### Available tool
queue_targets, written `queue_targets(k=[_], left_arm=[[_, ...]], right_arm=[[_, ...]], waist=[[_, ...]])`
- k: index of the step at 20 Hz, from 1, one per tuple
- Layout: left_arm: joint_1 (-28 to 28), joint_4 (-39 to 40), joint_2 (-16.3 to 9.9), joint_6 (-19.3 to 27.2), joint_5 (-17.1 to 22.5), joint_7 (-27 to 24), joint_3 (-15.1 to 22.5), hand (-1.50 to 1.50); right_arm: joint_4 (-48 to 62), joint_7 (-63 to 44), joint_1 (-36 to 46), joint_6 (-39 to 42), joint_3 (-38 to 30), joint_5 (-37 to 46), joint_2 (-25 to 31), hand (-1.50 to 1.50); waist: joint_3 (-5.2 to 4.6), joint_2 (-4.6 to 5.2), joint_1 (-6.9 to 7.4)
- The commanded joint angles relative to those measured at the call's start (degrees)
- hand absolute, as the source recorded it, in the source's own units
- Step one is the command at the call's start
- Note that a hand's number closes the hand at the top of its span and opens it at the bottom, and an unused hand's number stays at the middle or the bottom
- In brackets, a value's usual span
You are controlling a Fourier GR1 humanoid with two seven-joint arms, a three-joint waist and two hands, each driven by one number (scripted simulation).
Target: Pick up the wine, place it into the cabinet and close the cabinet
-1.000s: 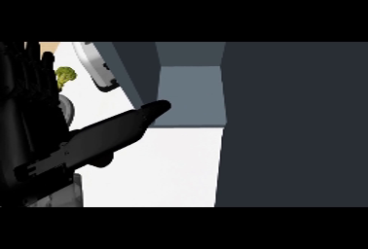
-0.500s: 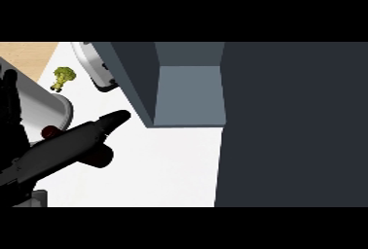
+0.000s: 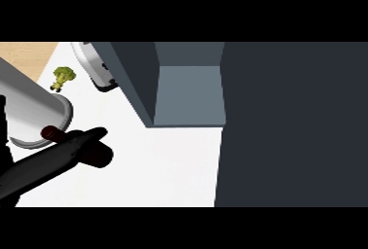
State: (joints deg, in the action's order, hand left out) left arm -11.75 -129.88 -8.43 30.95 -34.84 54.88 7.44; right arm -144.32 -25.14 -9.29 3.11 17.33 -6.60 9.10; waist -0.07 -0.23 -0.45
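While the cabinet stands open with its grey inside bare, the wine bottle lies tilted at its lower left over the white counter, neck away from the opening. Only part of the left hand shows; I cannot tell either hand's state. Broccoli sits upper left.
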Motion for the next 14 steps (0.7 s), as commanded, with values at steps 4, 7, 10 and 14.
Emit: queue_targets(k=[4,7,10,14], left_arm=[[8.7,3.1,0.7,1.5,7.6,-9.3,-1.0,-1.50],[10.9,7.5,0.9,2.4,12.4,-16.9,-2.6,-1.50],[15.2,9.1,0.2,1.0,20.0,-22.7,-5.9,-1.50],[14.0,15.7,1.0,0.1,23.2,-29.1,-7.0,-1.50]], right_arm=[[-11.9,-6.9,0.8,-1.2,-3.0,-4.9,1.3,-1.50],[-13.8,-8.5,-0.8,-2.5,1.1,-2.2,0.4,-1.50],[-14.3,-5.6,-3.9,-0.7,-1.8,-5.3,1.7,-1.50],[-13.4,-5.8,-1.8,-0.4,-3.5,-6.5,2.2,-1.50]], waist=[[-0.01,0.17,0.12],[-0.07,0.11,-0.35],[-0.06,0.01,-0.38],[-0.02,0.18,-0.46]])
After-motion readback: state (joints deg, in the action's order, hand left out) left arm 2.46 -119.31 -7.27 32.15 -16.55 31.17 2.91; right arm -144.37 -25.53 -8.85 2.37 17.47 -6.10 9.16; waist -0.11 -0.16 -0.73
